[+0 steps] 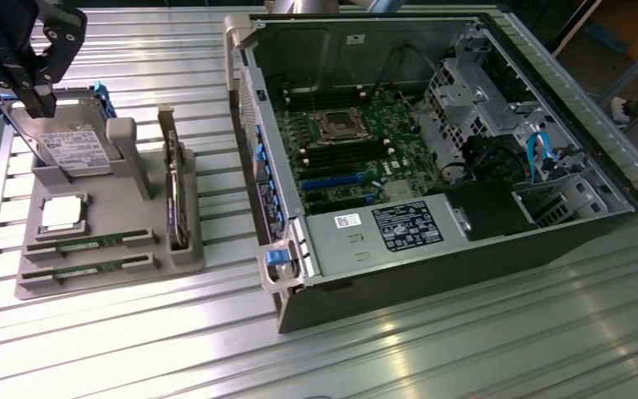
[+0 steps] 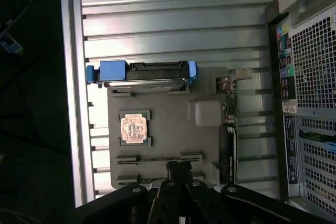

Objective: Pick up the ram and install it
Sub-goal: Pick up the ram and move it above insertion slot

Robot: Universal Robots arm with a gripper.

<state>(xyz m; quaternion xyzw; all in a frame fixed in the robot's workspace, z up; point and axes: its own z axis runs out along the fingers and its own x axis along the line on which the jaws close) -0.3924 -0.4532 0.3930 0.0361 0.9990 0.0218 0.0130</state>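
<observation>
Tool (image 1: 33,104) at exterior view's far left: fingers pressed together, narrow, nothing held. Hangs high over desk (image 1: 130,349), seen in front of drive (image 1: 70,154) at far end of tray (image 1: 120,208). Touches nothing.

Nearer along tray: CPU (image 1: 62,212) flat in its pocket. Then far ram (image 1: 89,243) and near ram (image 1: 80,271), seated in two slots across tray's near end. Parallel, just beside each other. Long axes left to right in exterior view, along tray's near edge. Neither lifted.

From tool to ram, judged from exterior view: downward and toward near end, past drive and CPU. In wrist view, tool (image 2: 178,167) lined up over far ram (image 2: 157,158), around mid-length. With so much height between them, exact spot straight below: cannot tell.

Right edge of tray: card (image 1: 173,191) standing on edge, long axis near to far, crosswise to both sticks and just beside their right ends.

Further right: case (image 1: 408,283) lying open, board (image 1: 347,141) facing up, well apart from tray, with a strip of desk between. Install not yet begun, by the look of both sticks in place.
</observation>
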